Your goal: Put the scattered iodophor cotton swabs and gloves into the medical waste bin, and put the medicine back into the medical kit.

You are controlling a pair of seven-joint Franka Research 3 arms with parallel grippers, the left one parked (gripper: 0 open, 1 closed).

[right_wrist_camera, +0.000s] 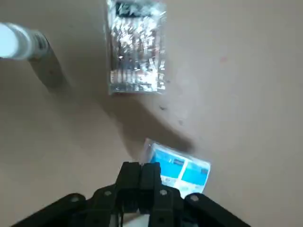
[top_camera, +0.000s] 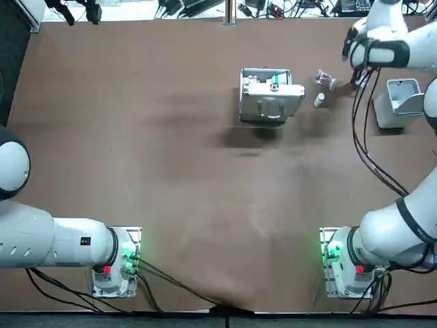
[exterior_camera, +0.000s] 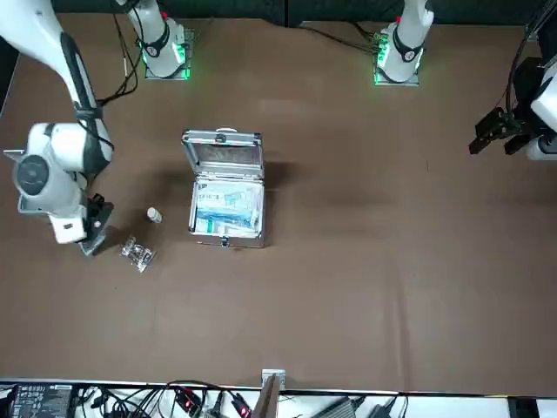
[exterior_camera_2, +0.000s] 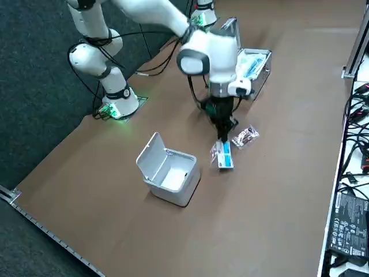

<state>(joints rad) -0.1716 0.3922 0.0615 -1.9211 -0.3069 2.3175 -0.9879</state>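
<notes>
My right gripper (right_wrist_camera: 141, 166) has its fingers pressed together on the edge of a blue-and-white packet (right_wrist_camera: 183, 171), which hangs just above the table beside the open white waste bin (exterior_camera_2: 151, 154). In the right side view the gripper (exterior_camera_2: 222, 138) points straight down with the packet (exterior_camera_2: 225, 157) below it. A clear crinkled packet (right_wrist_camera: 136, 47) lies on the table just beyond. A small white bottle (right_wrist_camera: 19, 41) stands near it. The open metal medical kit (top_camera: 266, 96) sits further towards the table's middle, with the bottle (top_camera: 319, 100) and the clear packet (top_camera: 325, 80) at its right.
The waste bin (top_camera: 389, 109) stands near the table's right edge, lid tilted back. Black cables (top_camera: 362, 143) hang from the right arm over the table. The kit's raised lid (exterior_camera: 223, 152) faces the arms' bases.
</notes>
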